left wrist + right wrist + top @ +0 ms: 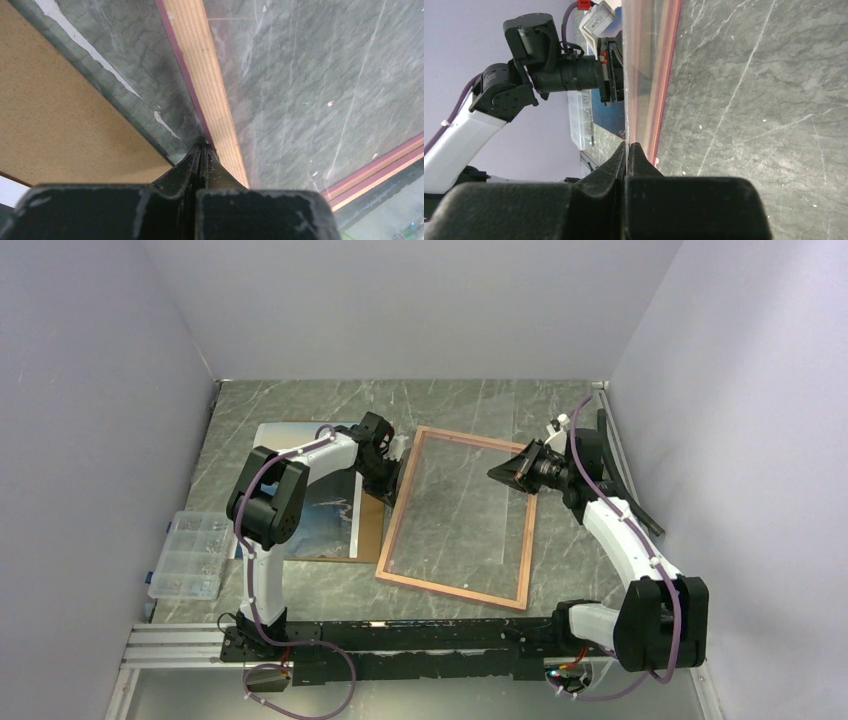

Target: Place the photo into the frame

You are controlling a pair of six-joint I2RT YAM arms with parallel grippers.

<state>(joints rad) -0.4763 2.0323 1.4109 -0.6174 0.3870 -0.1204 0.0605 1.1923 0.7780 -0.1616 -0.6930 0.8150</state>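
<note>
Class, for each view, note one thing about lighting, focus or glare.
Top view: soft, even light, no hard shadows around the frame. Left wrist view: wood grain crisp, left gripper dark with little detail. Right wrist view: frame edge hazy with reflections, right gripper a dark mass, table veins sharp.

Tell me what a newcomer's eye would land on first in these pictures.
The thin-bordered frame lies centrally, the marble table showing through its pane. The shut left end effector meets its left edge, the shut right end effector hangs above its right side. The blue photo lies left, partly under the left arm.
</note>
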